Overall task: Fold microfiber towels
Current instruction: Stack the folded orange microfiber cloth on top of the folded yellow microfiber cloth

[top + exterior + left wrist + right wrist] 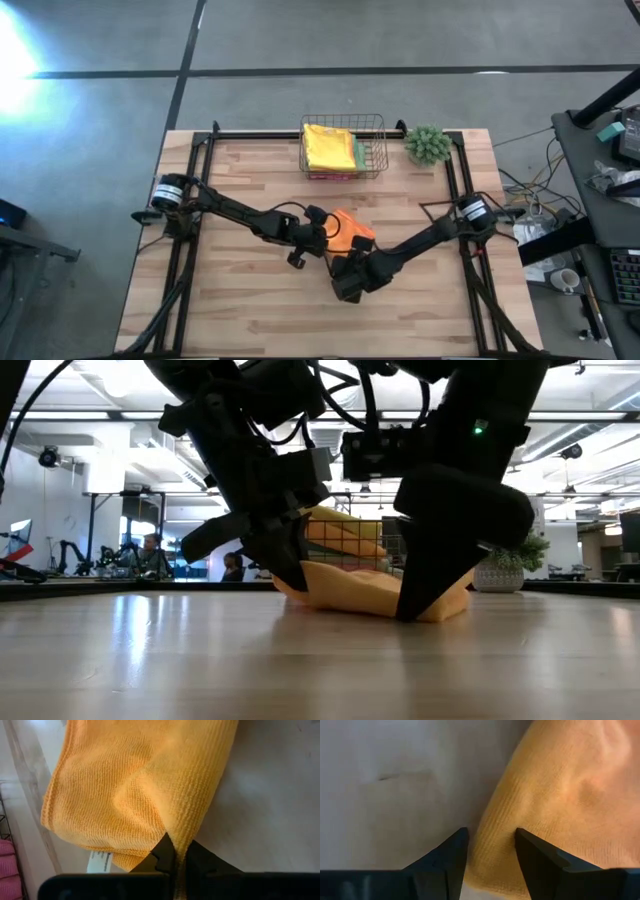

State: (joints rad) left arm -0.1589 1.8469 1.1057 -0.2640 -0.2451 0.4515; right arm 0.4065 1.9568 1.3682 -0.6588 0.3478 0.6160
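An orange microfiber towel, folded into a thick bundle, lies on the wooden table near its middle. A white label shows at one edge. My left gripper is at the towel's left side, shut on it. My right gripper is at the towel's near side. It is open, and the towel's rounded edge lies between its two fingers. A yellow towel lies on top of others in the wire basket. My left gripper pinches a ridge of the orange towel at its rim between its two shut fingers, slanting down from the table's left. The rest of the towel lies slack on the table. My right gripper's open fingers stand on either side of the towel's edge; I cannot tell whether they touch it.
The copper wire basket stands at the far middle of the table, and a pink towel shows in it. A small green plant stands at the far right. Bare wood lies along the near edge and on both sides.
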